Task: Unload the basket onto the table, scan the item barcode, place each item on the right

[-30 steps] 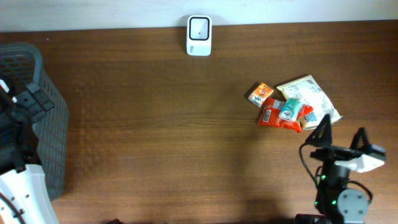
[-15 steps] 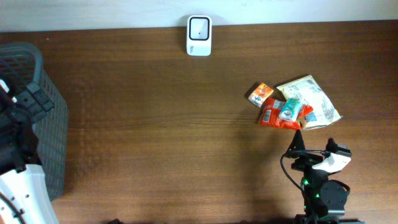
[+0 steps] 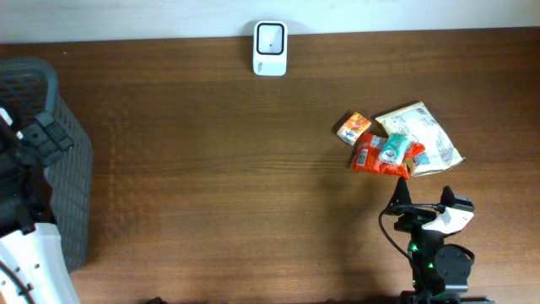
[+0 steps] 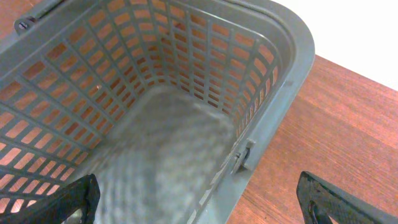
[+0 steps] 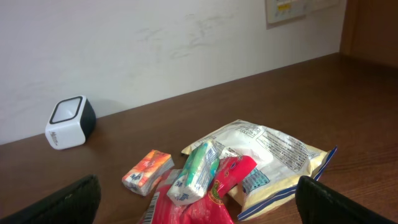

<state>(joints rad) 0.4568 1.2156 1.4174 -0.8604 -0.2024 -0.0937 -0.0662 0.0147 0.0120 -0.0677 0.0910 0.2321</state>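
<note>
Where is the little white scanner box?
In the overhead view, the white barcode scanner sits at the far edge of the table by the wall, near the middle, between the grey basket on the left and the snack pile on the right.

Grey lattice basket (image 4: 301,43) upright on the left end of the dark wooden table (image 3: 211,169). White wall (image 5: 155,37) along the table's far edge. Pale wall plate (image 5: 292,9) above the table's right end.

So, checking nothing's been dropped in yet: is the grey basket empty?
Empty, as far as visible: the left wrist view into the basket shows only its bare mesh floor.
</note>
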